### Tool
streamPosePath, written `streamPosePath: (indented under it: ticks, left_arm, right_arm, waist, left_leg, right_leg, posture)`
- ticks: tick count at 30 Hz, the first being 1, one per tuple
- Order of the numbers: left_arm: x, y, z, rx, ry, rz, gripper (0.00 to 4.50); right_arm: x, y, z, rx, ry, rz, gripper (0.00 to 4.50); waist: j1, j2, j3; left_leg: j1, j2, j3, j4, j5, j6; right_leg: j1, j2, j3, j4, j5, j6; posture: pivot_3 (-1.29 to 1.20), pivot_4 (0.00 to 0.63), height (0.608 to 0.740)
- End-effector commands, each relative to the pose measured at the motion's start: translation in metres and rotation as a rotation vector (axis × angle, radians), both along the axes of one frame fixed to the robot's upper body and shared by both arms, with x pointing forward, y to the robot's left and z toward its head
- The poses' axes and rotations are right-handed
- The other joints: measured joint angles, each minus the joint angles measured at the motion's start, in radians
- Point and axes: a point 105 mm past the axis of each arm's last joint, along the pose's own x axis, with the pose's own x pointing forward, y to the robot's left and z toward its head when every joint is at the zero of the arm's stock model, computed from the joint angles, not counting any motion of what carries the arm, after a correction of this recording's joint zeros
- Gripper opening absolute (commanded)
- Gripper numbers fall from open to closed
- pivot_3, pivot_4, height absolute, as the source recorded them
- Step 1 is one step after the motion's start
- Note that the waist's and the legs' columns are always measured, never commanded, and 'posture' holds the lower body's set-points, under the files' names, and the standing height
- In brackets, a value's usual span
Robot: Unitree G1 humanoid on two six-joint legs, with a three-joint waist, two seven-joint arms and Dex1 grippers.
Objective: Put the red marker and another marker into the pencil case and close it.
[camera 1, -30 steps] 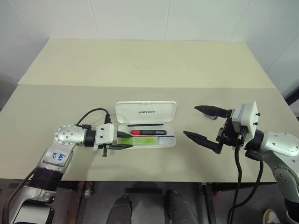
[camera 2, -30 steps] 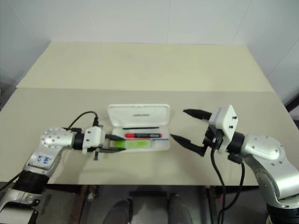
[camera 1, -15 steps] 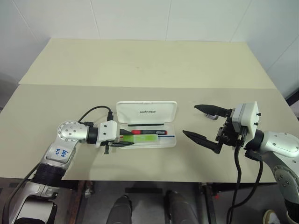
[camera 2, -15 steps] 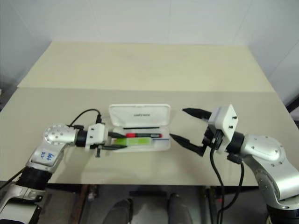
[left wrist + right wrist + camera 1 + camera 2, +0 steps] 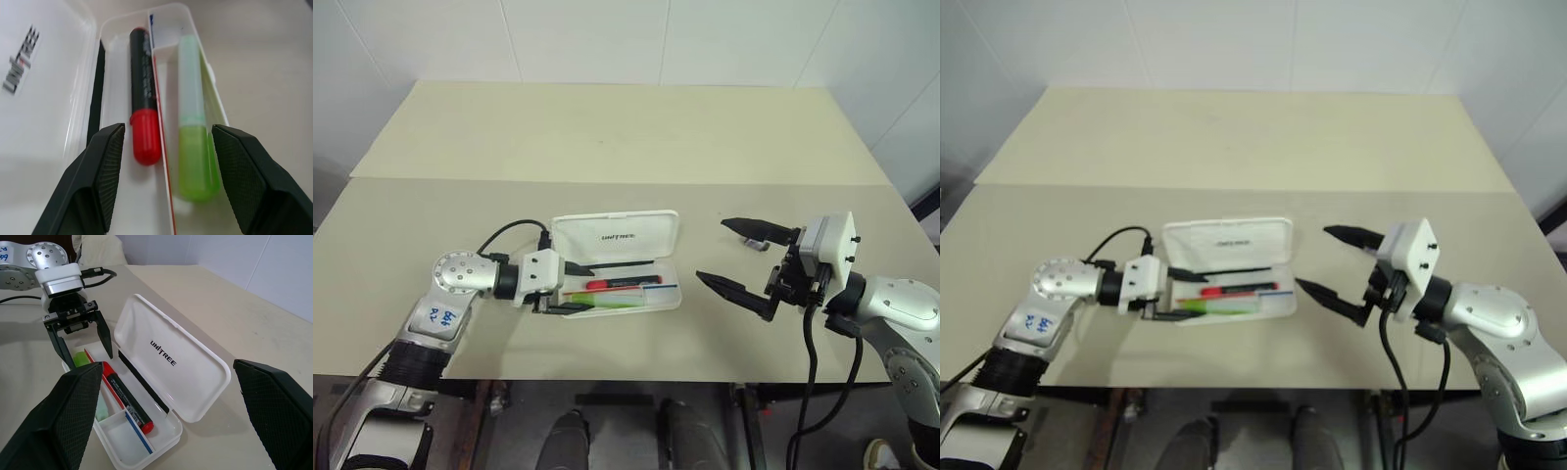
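Pencil case (image 5: pixel 619 259), frame centre, holds red marker (image 5: pixel 143 98) and green marker (image 5: pixel 193 132); both grippers (image 5: pixel 570 289) (image 5: pixel 742 258) gape empty. We advise pressing the lid (image 5: pixel 168 355) down evenly.

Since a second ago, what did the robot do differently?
The left gripper opened and let go of the green marker, now lying in the case beside the red marker. The case shifted a little. The right gripper stayed open, apart.

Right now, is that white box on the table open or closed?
Open. The pencil case has its lid raised, and the red marker and green marker lie uncovered inside.
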Motion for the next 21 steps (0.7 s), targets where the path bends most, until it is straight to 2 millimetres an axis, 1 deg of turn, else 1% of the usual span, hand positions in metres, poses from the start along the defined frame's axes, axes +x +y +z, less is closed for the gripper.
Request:
streamPosePath:
  ticks: [1, 8, 14, 21]
  left_arm:
    - [-0.005, 0.0, 0.009, -0.019, -0.025, -0.014, 2.98]
    - [-0.002, 0.003, 0.012, -0.038, -0.044, 0.011, 2.98]
    - [0.008, 0.006, 0.015, -0.048, -0.087, 0.079, 2.98]
    - [0.01, 0.006, 0.013, -0.048, -0.086, 0.093, 2.98]
  right_arm:
    - [-0.004, 0.004, 0.009, 0.014, -0.044, 0.022, 4.5]
    - [-0.003, 0.005, 0.009, 0.016, -0.042, 0.03, 4.5]
    - [-0.003, 0.007, 0.009, 0.02, -0.043, 0.035, 4.5]
    - [-0.003, 0.009, 0.009, 0.02, -0.041, 0.038, 4.5]
  waist:
    - [0.0, 0.0, 0.0]
    - [0.0, 0.0, 0.0]
    - [0.0, 0.0, 0.0]
    - [0.0, 0.0, 0.0]
  left_leg:
    - [0.0, 0.0, 0.0, 0.0, 0.0, 0.0]
    - [0.0, 0.0, 0.0, 0.0, 0.0, 0.0]
    - [0.0, 0.0, 0.0, 0.0, 0.0, 0.0]
    - [0.0, 0.0, 0.0, 0.0, 0.0, 0.0]
  right_leg:
    - [0.0, 0.0, 0.0, 0.0, 0.0, 0.0]
    - [0.0, 0.0, 0.0, 0.0, 0.0, 0.0]
    - [0.0, 0.0, 0.0, 0.0, 0.0, 0.0]
    - [0.0, 0.0, 0.0, 0.001, 0.0, 0.0]
  posture:
    - [0.0, 0.15, 0.74]
    - [0.0, 0.15, 0.74]
    - [0.0, 0.15, 0.74]
    - [0.0, 0.15, 0.74]
